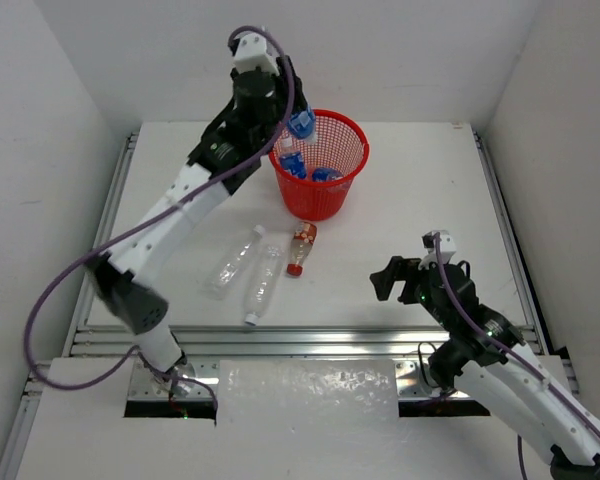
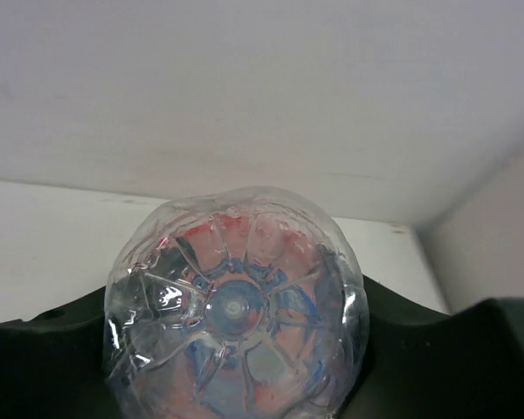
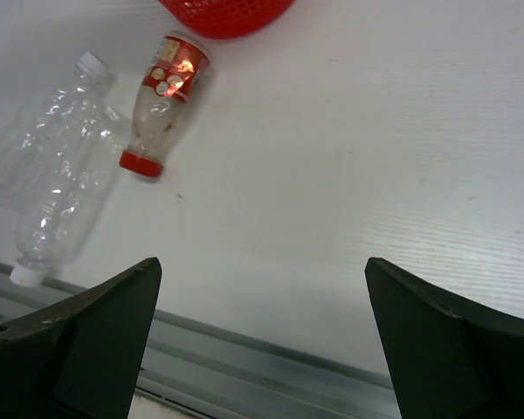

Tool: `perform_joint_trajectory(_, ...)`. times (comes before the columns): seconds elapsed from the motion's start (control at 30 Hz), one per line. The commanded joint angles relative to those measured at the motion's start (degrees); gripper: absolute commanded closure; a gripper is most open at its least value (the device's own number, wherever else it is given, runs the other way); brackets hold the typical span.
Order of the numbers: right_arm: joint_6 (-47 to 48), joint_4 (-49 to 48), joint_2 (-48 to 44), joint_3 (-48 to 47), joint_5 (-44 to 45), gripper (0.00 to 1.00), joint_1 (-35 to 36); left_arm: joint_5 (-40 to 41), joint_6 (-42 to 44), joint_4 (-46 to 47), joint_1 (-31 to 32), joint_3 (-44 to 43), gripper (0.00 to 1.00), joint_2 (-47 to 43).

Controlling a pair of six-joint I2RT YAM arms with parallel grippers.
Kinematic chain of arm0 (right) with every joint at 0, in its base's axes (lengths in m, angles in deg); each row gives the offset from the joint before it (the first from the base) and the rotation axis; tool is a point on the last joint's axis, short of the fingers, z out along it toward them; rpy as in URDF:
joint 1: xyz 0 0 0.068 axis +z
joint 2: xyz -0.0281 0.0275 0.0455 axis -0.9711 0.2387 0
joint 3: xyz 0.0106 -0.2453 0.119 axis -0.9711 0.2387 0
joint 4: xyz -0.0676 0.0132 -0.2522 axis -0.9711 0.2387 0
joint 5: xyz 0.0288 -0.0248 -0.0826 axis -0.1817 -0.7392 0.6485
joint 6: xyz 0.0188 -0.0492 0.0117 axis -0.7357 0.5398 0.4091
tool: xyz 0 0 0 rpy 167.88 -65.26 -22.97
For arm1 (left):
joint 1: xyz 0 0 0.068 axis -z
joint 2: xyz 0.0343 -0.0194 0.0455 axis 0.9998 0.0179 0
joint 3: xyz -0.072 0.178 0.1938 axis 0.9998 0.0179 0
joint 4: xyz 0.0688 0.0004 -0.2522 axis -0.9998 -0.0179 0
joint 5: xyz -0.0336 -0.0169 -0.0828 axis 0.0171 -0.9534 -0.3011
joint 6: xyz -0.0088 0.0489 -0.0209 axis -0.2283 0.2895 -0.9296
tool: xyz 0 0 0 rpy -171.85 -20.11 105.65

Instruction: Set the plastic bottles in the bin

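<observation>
My left gripper point(image 1: 286, 115) is shut on a blue-labelled plastic bottle point(image 1: 301, 125) and holds it over the left rim of the red mesh bin point(image 1: 350, 170). In the left wrist view the bottle's clear base point(image 2: 236, 305) fills the space between my dark fingers point(image 2: 472, 358). Two more blue-labelled bottles point(image 1: 310, 172) lie inside the bin. Two unlabelled clear bottles point(image 1: 232, 262) point(image 1: 263, 283) and a red-capped, red-labelled bottle point(image 1: 300, 247) lie on the table in front of the bin. My right gripper point(image 1: 398, 281) is open and empty, right of them.
The right wrist view shows the red-labelled bottle point(image 3: 162, 105), the clear bottles point(image 3: 57, 175), the bin's bottom point(image 3: 227, 10) and the metal rail point(image 3: 244, 367) at the table's near edge. White walls enclose the table on three sides.
</observation>
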Motion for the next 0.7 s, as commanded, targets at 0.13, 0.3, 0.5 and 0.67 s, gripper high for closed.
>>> perform_joint_trajectory(0.13, 0.46, 4.65, -3.09, -0.92, 3.91, 0.01, 0.09, -2.20, 4.06, -12.91, -5.33, -17.51, 1.00, 20.16)
perform_joint_trajectory(0.3, 1.51, 2.46, -2.30, -0.04, 2.25, 0.01, 0.09, -12.21, 1.17, -15.81, -5.68, -19.99, 0.97, 24.48)
perform_joint_trajectory(0.5, 1.16, 0.79, 0.25, 0.31, -0.84, 0.01, 0.09, -19.33, -2.62, -17.75, -5.69, -17.97, 0.34, 23.08)
perform_joint_trajectory(0.67, 1.51, -2.37, 6.39, -0.20, -5.22, 0.01, 0.09, -28.11, -4.73, -19.85, -5.69, -14.63, 0.00, 19.21)
